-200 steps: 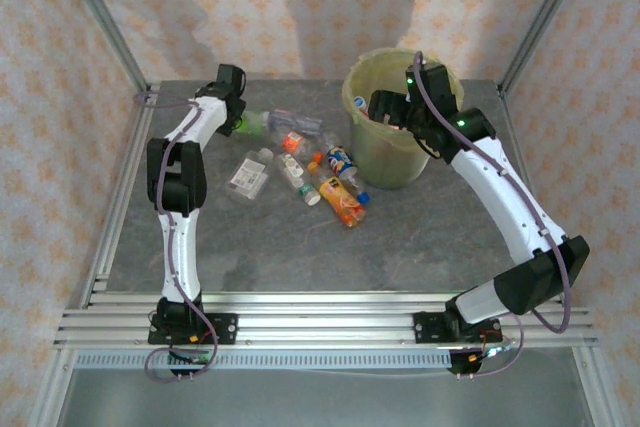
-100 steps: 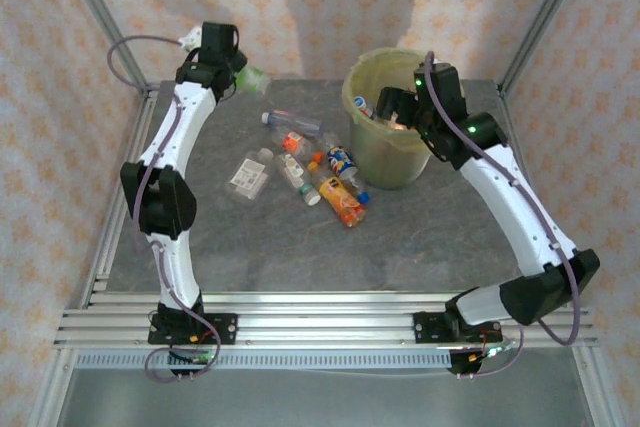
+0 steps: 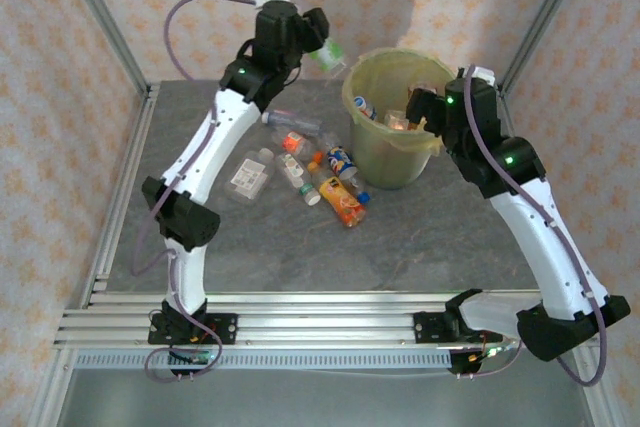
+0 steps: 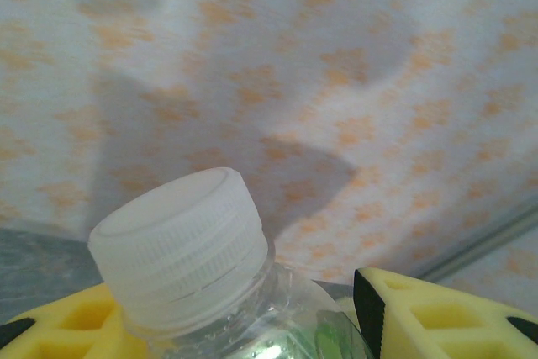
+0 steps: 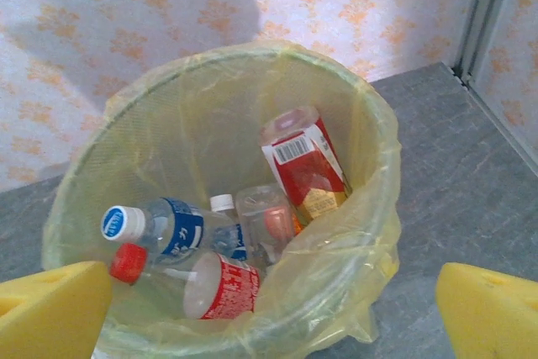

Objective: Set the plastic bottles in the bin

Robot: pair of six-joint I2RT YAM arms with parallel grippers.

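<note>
Left gripper [image 3: 322, 44] clamps a clear, white-capped plastic bottle [image 4: 181, 245] beside the round, yellow-lined bin [image 3: 392, 162]. Right gripper [image 3: 418, 109] gapes wide above it.

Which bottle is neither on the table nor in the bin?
The clear white-capped bottle, held in the air by the left gripper just left of the bin. All the others lie on the table or inside the bin.

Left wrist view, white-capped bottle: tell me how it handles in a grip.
The bottle probably weighs little: no liquid shows in its clear neck. Its thin, smooth wall may give or slip in the left gripper, shut on it below the ribbed cap. Being round, it would likely roll if laid down.
</note>
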